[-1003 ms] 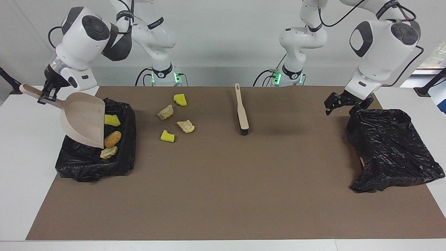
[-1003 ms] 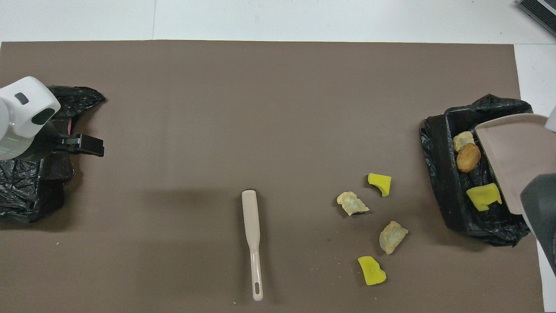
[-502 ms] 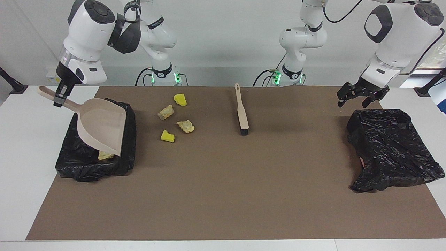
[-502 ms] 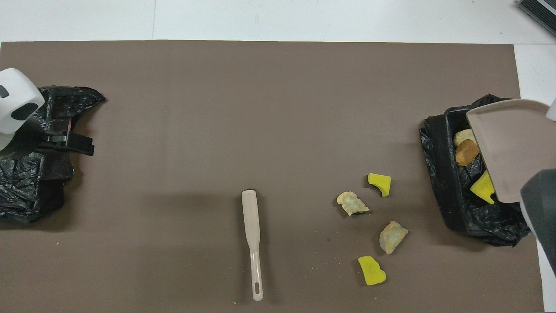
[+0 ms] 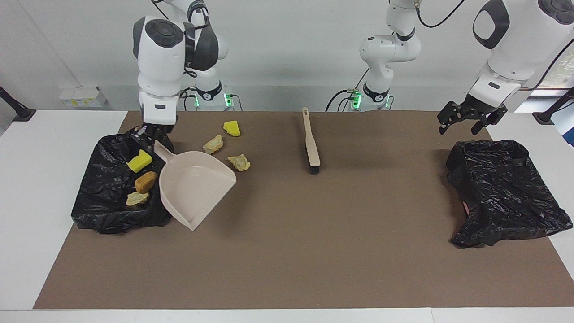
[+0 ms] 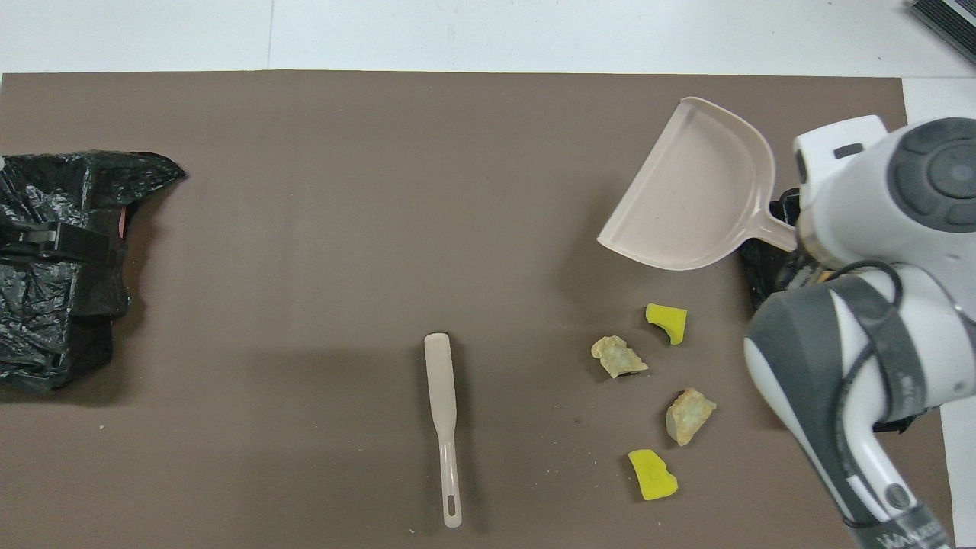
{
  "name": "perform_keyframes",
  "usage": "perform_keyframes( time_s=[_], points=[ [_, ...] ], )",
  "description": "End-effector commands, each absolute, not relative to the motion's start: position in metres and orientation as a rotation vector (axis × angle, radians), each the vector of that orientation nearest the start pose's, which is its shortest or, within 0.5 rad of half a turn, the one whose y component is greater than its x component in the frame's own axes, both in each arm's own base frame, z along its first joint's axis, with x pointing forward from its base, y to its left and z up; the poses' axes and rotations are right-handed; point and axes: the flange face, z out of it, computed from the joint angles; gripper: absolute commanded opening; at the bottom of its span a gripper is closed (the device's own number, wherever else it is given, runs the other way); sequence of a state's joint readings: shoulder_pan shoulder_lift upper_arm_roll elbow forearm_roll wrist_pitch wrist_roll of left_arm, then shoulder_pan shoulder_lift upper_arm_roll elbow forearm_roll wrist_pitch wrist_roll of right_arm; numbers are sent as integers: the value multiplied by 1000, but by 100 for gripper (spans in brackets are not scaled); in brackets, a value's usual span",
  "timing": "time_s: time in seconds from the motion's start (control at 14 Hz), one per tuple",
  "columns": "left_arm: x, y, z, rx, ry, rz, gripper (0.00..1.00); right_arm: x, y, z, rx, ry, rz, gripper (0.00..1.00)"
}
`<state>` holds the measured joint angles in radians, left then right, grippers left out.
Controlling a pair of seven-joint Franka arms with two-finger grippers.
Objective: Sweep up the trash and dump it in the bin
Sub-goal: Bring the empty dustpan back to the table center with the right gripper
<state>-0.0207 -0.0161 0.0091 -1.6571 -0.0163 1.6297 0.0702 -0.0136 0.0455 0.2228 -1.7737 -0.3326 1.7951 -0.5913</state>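
My right gripper [image 5: 151,136] is shut on the handle of the beige dustpan [image 5: 195,188], which it holds high over the mat beside the bag-lined bin [image 5: 105,211]. The pan [image 6: 690,198] looks empty. In the bin lie three trash lumps: yellow [image 5: 140,160], orange-brown [image 5: 145,181] and beige [image 5: 137,198]. Several trash lumps lie on the mat: yellow [image 6: 666,321], beige [image 6: 618,357], beige [image 6: 690,415] and yellow [image 6: 652,474]. The dustpan hides one of them in the facing view. My left gripper [image 5: 466,120] hangs open and empty over the crumpled black bag at its own end.
A beige brush [image 5: 311,142] lies on the brown mat near the middle, its bristles away from the robots; it also shows in the overhead view [image 6: 443,427]. A second, crumpled black bag [image 5: 506,193] sits at the left arm's end.
My right arm has swung the dustpan off the bin and toward the table's middle, levelling it beside the bin; the three lumps in the bin show again. My left gripper rose a little.
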Motion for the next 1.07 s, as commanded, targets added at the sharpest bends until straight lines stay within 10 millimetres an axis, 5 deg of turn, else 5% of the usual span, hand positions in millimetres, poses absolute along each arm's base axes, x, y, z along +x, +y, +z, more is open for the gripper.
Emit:
perform_keyframes(
  time_s=[0.0,0.43,0.64,0.86,1.0],
  points=[
    [548,-7,595,-3139,152,65,100,594,159,499,-3203,-933,71,0],
    [550,-9,598,-3137,145,51,100,632,297,478,-3159,-164,-39,0],
    [550,-5,597,-3138,133,60,100,632,380,461,-3106,-98,-61,0],
    [550,-6,598,-3138,135,51,100,628,435,417,-3088,34,-31,0],
    [550,-6,598,-3138,135,55,100,628,445,404,-3079,80,-22,0]
  ],
)
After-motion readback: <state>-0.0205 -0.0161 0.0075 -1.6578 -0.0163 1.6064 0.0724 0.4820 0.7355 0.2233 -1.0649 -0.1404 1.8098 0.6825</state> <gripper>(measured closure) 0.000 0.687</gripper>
